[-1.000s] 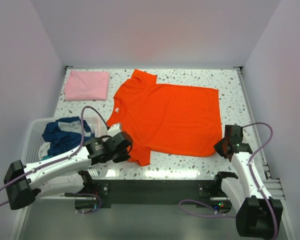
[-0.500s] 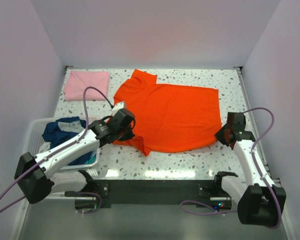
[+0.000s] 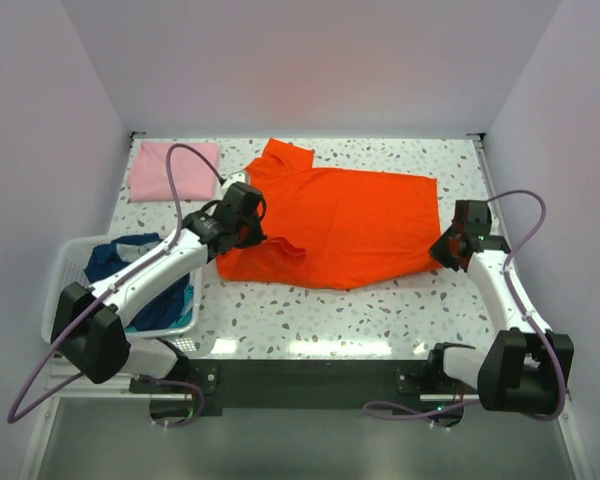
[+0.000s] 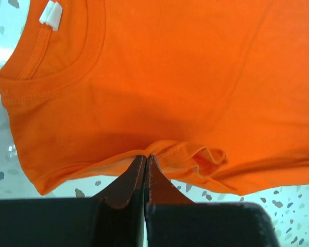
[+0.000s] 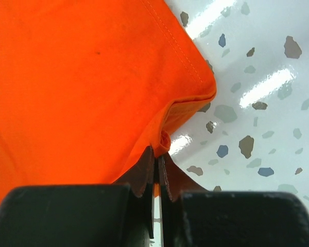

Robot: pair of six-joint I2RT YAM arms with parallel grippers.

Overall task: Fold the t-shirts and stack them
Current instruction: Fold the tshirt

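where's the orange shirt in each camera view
Top external: orange shirt across the middle of the speckled table.
Left wrist: fills most of the frame, edge pinched by left gripper.
Right wrist: fills the left side, corner pinched by right gripper.
Shared landmark: the speckled table.

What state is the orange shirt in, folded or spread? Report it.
Partly folded: the orange t-shirt has its near edge doubled over, pinched in the left gripper and right gripper; the rest lies flat.

Partly hidden cloth
The left arm (image 3: 150,275) is covering the orange-red t-shirt (image 3: 350,225)'s collar, perhaps a sleeve too, by the left edge.
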